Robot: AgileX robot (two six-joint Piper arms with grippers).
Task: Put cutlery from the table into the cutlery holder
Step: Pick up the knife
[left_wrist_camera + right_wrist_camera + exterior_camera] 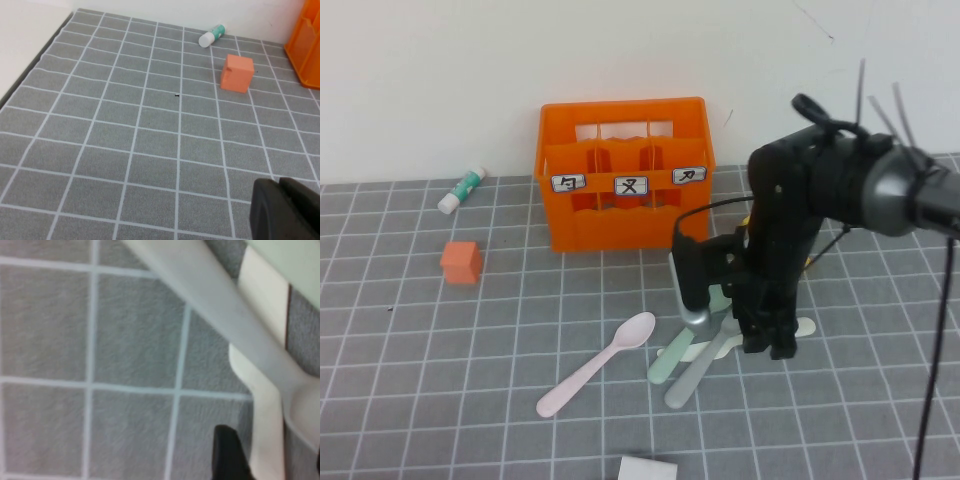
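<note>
From the high view, the orange cutlery holder point(625, 175) stands at the back of the counter point(500, 330) near the wall, and no cutlery shows above its compartments, so by my judgement nothing has been filed yet. All the pieces lie on the counter in front of it: the pink spoon point(598, 362) lies alone, well apart from the holder, while the green spoon point(665, 365), the grey fork point(698, 372) and the white knife point(692, 350) lie crossed in a heap just beside it. The right pincer point(767, 338) is low over that heap, its fingers spread and nothing lifted between them. An orange cube point(461, 262) and a glue stick point(461, 190) lie off to the left, no part of the job. The left wrist view shows bare counter, the cube point(237, 73), the glue stick point(212, 36) and an edge of the holder point(305, 42); the left pincer point(285, 212) hangs parked with its fingers clenched on nothing. The right wrist view, close above the heap, shows the grey fork point(210, 300) crossing over the white knife point(264, 415), with one dark fingertip point(227, 455) beside the knife. Four pieces look left to go.
</note>
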